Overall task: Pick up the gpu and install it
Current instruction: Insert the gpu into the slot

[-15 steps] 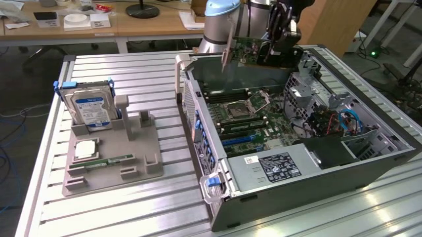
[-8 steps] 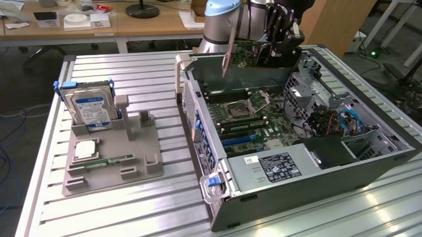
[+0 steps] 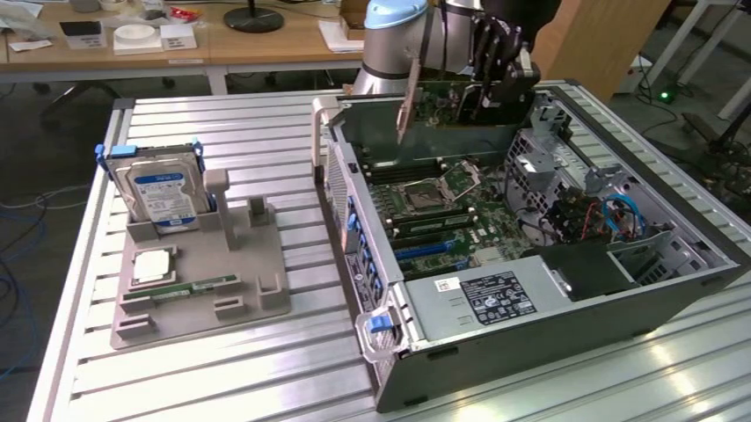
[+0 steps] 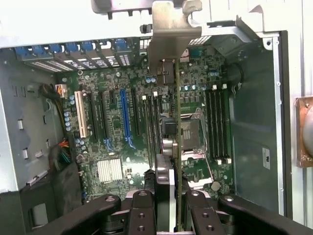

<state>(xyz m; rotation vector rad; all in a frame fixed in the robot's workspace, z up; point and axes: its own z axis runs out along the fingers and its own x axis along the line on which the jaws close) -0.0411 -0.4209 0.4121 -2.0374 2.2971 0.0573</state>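
The gripper [image 4: 171, 198] is closed on the gpu [image 4: 171, 54], pinching the card's end opposite the metal bracket. The card hangs edge-down above the open computer case [image 3: 564, 308], clear of the motherboard [image 4: 122, 161]. Its long axis runs parallel to the expansion slots, bracket toward the rear slot wall. The lower edge appears to sit over the CPU socket [image 4: 191, 132] side, offset from the blue expansion slot [image 4: 123, 117]. A hard drive [image 3: 162, 198] stands well apart on the fixture tray [image 3: 200, 308].

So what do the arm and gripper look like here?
The arm is a silver-grey tube with a pale blue joint cap. The gripper is black, with jointed link fingers carrying round pivot pins.
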